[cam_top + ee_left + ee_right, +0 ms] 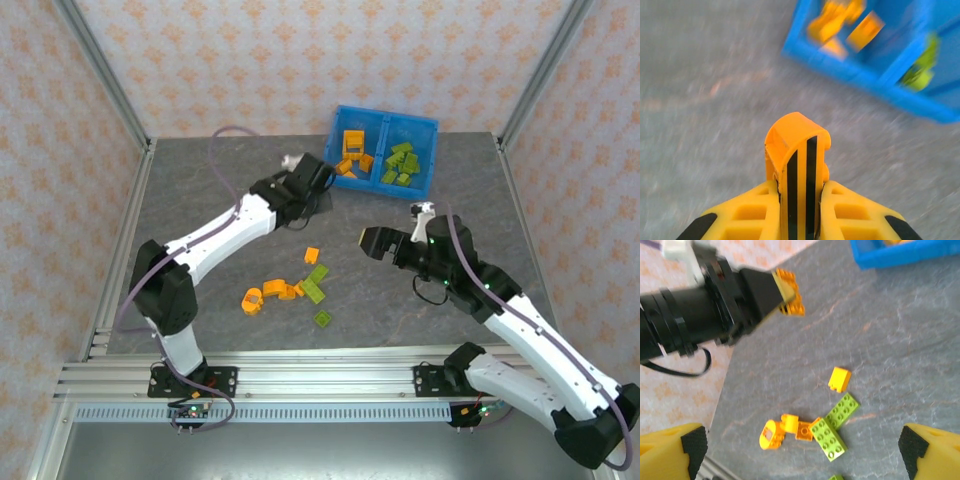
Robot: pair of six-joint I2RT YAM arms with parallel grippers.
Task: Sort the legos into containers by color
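Orange rounded plastic lego point(797, 147): we pinch it in the left gripper point(799, 186), bound for the orange side of the blue plastic bin point(850, 71) just ahead; the right gripper point(800, 450) hangs spread, empty.

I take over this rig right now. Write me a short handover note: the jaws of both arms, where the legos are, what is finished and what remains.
Left gripper: jaws shut on an orange lego, just short of the blue bin.
Right gripper: jaws open, holding nothing, to the right of the loose legos.
Done: orange pieces lie in the bin's left compartment, green pieces in its right one.
Left to do: drop the held lego in with the orange ones, then sort the loose orange and green ones lying between the arms.
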